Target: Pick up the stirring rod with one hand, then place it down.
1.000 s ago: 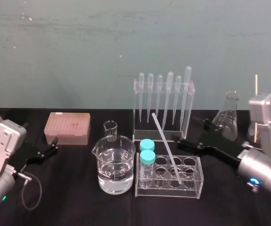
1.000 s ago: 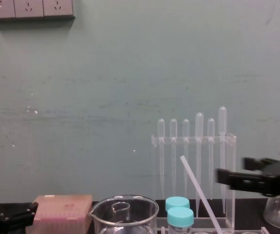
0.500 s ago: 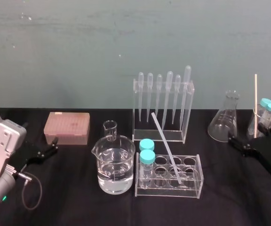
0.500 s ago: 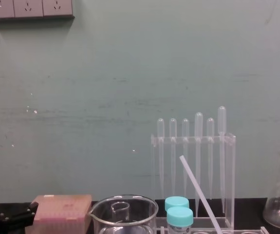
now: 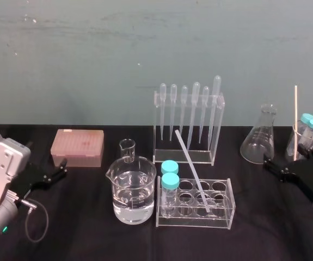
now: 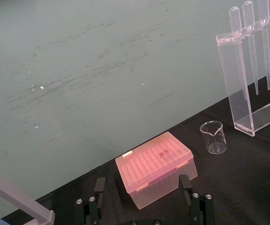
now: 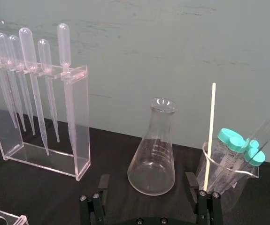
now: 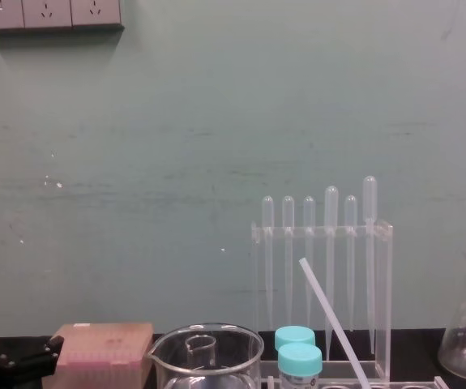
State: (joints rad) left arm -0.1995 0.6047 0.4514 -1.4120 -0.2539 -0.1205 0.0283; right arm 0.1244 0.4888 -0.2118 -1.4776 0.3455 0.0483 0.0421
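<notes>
Stirring rod point(image 5: 191, 169) stands slanted in the clear tube rack point(image 5: 225, 213) at the middle of the black worktop point(image 5: 91, 231), held by neither arm. Its lower end sits down in a well in the rack's right half, and its upper end tilts back and to the robot's left, towards the pipette rack point(image 5: 157, 130) behind; whether it touches that rack I cannot tell. In the chest view the rod point(image 8: 330, 318) rises as a pale diagonal in front of the pipette rack point(image 8: 385, 292). Two teal-capped tubes point(image 5: 170, 174) stand upright in the tube rack's left end, and just to their left is a large beaker point(image 5: 134, 190) partly filled with clear liquid, with a small beaker point(image 5: 127, 149) behind it. Six pipettes point(image 5: 195, 109) hang bulb-up in the pipette rack. The left claw point(image 5: 62, 167) rests low at the left edge of the worktop, well apart from the rod; the left wrist view shows the claw point(image 6: 142, 186) with its jaws spread wide and nothing between them, pointing at a pink tip box point(image 6: 154, 168). The right claw point(image 5: 273, 167) is far to the right, near a conical flask point(image 5: 259, 138) and well away from the rod; the right wrist view shows this claw point(image 7: 147, 182) gaping and empty too, facing the flask point(image 7: 153, 154).
</notes>
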